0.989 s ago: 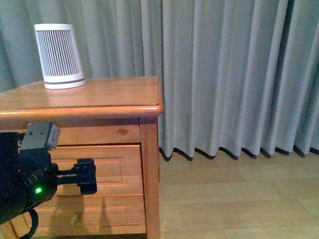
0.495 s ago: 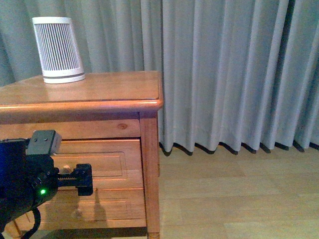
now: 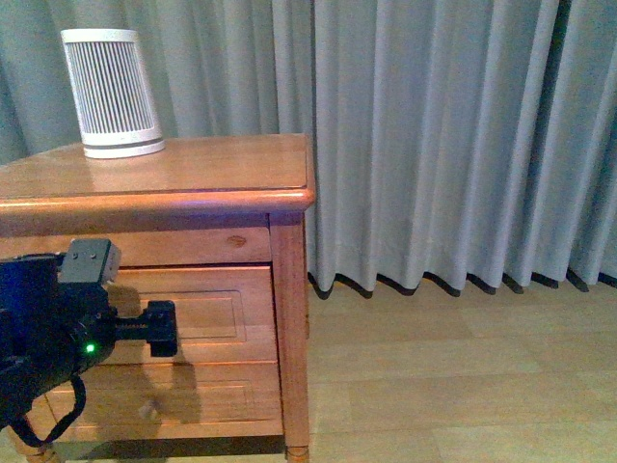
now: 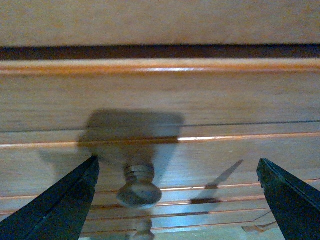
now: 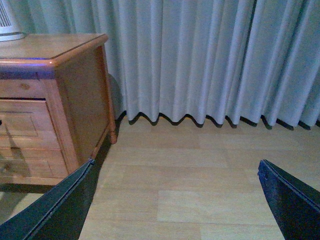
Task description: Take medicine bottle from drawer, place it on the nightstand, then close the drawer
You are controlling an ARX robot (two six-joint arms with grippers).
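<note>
Holding my left gripper spread wide around the blurry knob of the drawer, I judge it hard, perhaps slick wood, best pinched behind its head.

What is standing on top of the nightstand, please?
Only a white ribbed cylinder stands on the nightstand, towards its back. No medicine bottle shows there, though the cylinder hides the patch behind it.

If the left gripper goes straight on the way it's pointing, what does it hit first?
The left gripper would probably meet the knob of the drawer first. The knob shows between the open jaws, nearer one of them, with the drawer front behind it. Depth is hard to judge.
</note>
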